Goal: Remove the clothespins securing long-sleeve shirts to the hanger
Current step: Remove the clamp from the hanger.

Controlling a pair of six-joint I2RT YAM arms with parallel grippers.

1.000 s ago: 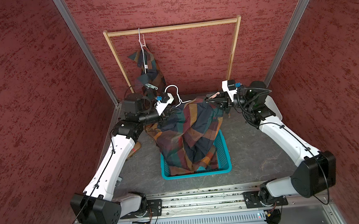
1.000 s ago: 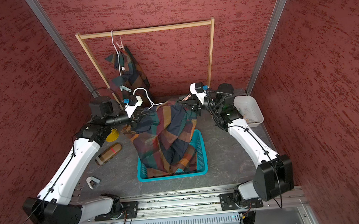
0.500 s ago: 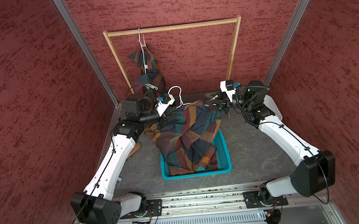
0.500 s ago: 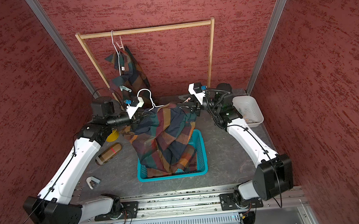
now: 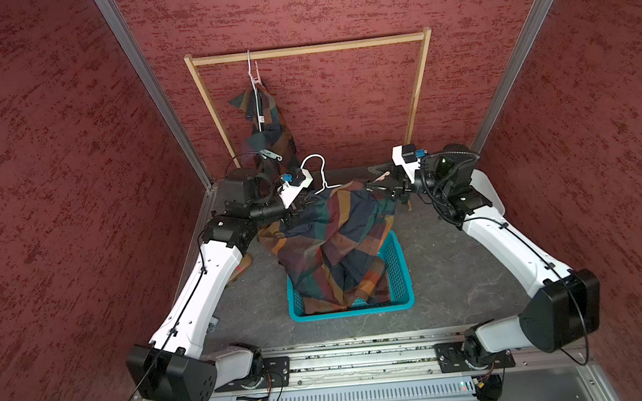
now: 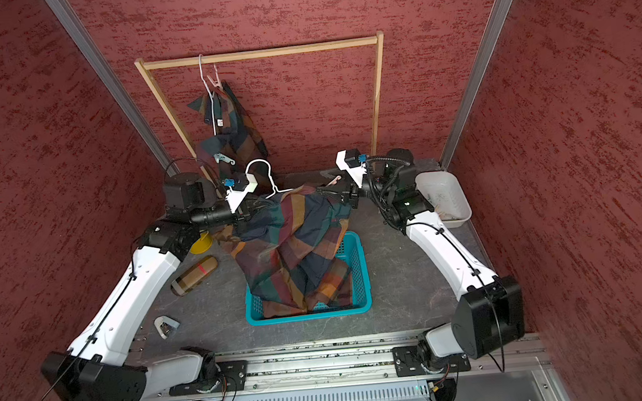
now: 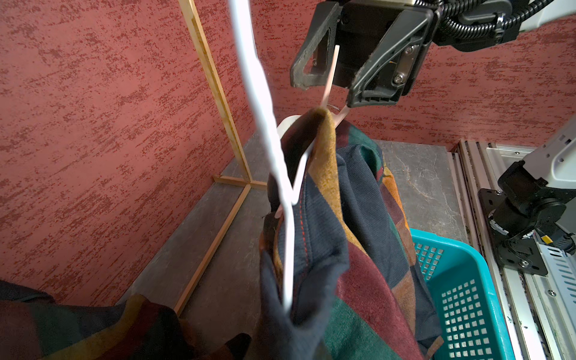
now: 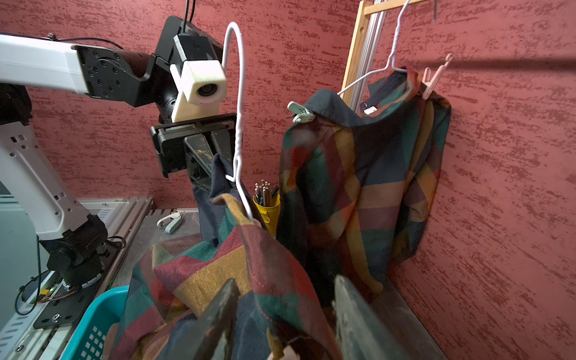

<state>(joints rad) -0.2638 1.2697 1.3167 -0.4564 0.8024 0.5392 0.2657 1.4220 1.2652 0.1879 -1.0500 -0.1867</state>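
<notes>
Plaid cloth, a green, navy, maroon and orange long-sleeve shirt [image 5: 334, 240], is being held up on a white wire hanger [image 5: 318, 170], trailing into the teal plastic basket [image 5: 353, 310] at the middle of the tabletop [image 5: 456, 273], the left gripper [image 8: 207, 162] clamped on its dark collar cloth. A pale pink plastic clothespin [image 7: 331, 71] on its shoulder is being straddled by the right gripper [image 7: 327, 90], its jaws parted.

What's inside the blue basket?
The bottom of a plaid shirt hangs down into the basket and fills most of it. The cloth covers the basket's floor, so anything lying underneath is hidden.
</notes>
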